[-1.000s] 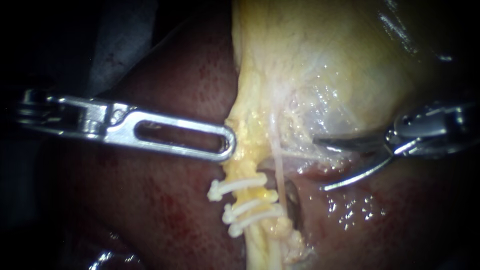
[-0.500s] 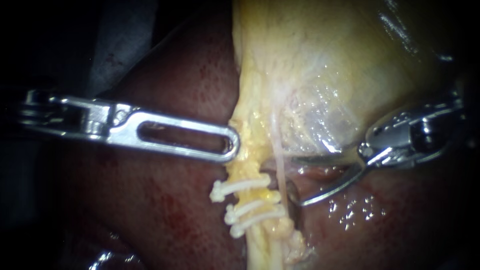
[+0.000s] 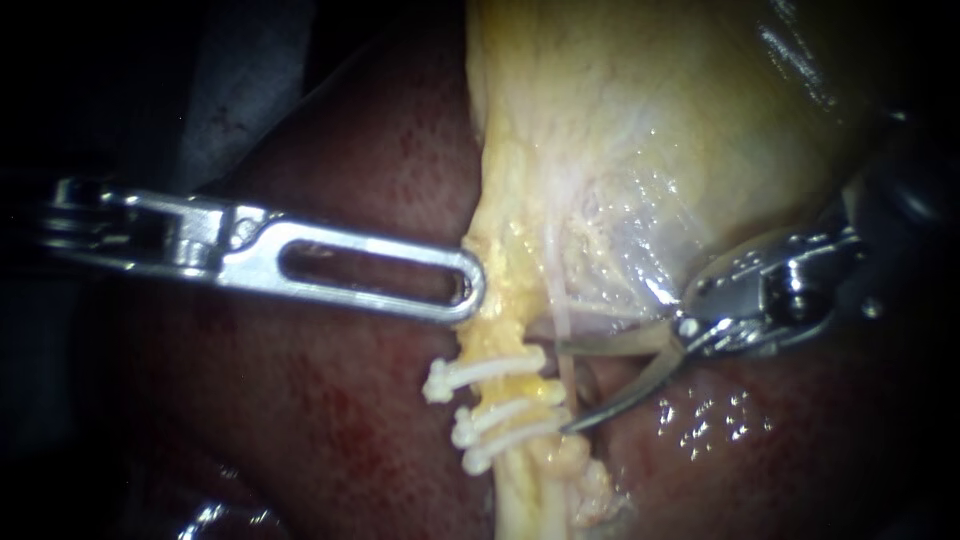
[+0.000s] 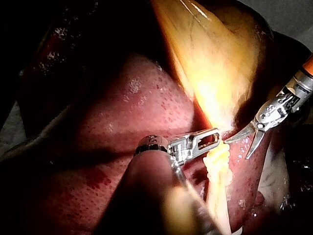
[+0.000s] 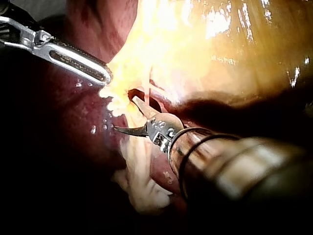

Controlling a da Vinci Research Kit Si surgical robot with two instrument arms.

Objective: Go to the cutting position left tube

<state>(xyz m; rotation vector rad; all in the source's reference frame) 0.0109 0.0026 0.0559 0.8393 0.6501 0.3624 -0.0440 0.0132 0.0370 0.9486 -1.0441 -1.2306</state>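
Note:
The left tube [image 3: 505,395] is a yellow cord below the gallbladder [image 3: 650,120], crossed by three white clips [image 3: 480,372]. A thin pale strand [image 3: 563,325] runs just to its right. My right instrument [image 3: 563,387] has curved blades standing open; the upper blade lies across the thin strand and the lower tip reaches the clips' right ends. My left instrument [image 3: 470,287], with a slotted jaw, is shut on the yellow tissue at the gallbladder's neck just above the clips. The wrist views show the same open blades [image 5: 123,113] [image 4: 237,149] beside the clipped tube.
Dark red liver [image 3: 330,420] lies on both sides of the tubes, with wet glints [image 3: 700,420] under the right instrument. A small hollow [image 3: 590,400] opens to the right of the thin strand.
My right instrument has moved left and slightly down, from beside the gallbladder wall to the tubes, blades still open. My left instrument has barely moved.

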